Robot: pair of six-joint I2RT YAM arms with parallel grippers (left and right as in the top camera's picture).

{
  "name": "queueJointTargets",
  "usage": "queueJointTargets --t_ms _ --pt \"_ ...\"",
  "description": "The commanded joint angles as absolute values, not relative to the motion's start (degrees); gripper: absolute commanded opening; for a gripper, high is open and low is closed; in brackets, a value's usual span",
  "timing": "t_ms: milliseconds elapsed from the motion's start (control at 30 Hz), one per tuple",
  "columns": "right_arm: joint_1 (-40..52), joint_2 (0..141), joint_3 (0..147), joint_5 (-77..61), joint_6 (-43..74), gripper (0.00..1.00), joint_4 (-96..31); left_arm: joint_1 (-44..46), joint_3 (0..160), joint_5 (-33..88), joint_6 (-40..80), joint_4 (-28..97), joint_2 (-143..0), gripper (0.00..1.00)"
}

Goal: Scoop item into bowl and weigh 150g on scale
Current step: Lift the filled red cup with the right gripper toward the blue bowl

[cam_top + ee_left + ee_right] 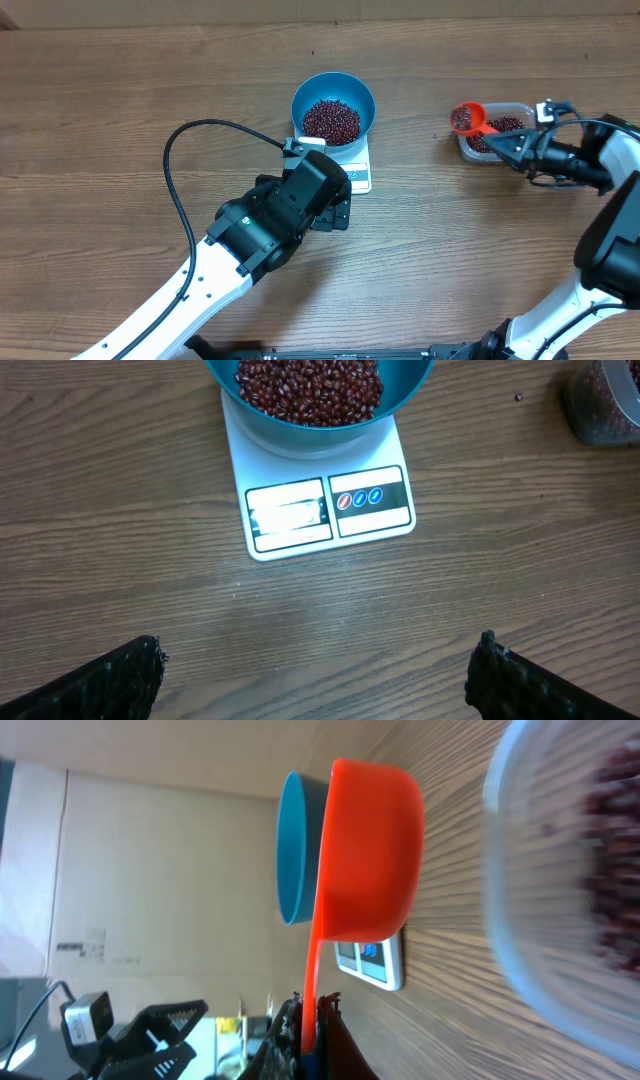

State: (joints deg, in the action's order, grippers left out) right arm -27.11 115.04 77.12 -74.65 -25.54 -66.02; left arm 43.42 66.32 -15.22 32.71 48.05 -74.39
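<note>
Bowl sits on the scale, already well filled with beans. Right claw pinches a loaded orange scoop above the tub; left claw spread wide. Topping-up remains, probably.

Overhead cam looks straight down on the whole bench, both arms in shot. Left wrist cam sits low and close, facing the scale and bowl. Right wrist cam is rolled sideways, tight on the orange scoop. All three views share the bowl and scale.
</note>
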Motion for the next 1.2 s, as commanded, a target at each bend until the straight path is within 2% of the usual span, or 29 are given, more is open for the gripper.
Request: queueJointTargets --t_ms 0,600,700,1167 --pt "-24.2 115.5 77.3 -78.2 -26.0 0.04 -66.2 43.5 66.5 -15.8 33.4 48.0 -74.6 1.0" --pt "-11.8 115.5 77.3 -81.4 -26.0 0.04 -66.1 43.5 66.5 -15.8 33.4 48.0 -74.6 1.0" --pt "-9.4 115.5 77.3 -85.6 -26.0 0.04 -65.5 43.5 66.5 -15.8 33.4 48.0 -74.6 1.0" --pt "-5.7 115.5 77.3 -86.3 -25.3 0.04 -61.8 43.5 66.5 -15.8 33.4 48.0 -74.6 1.0"
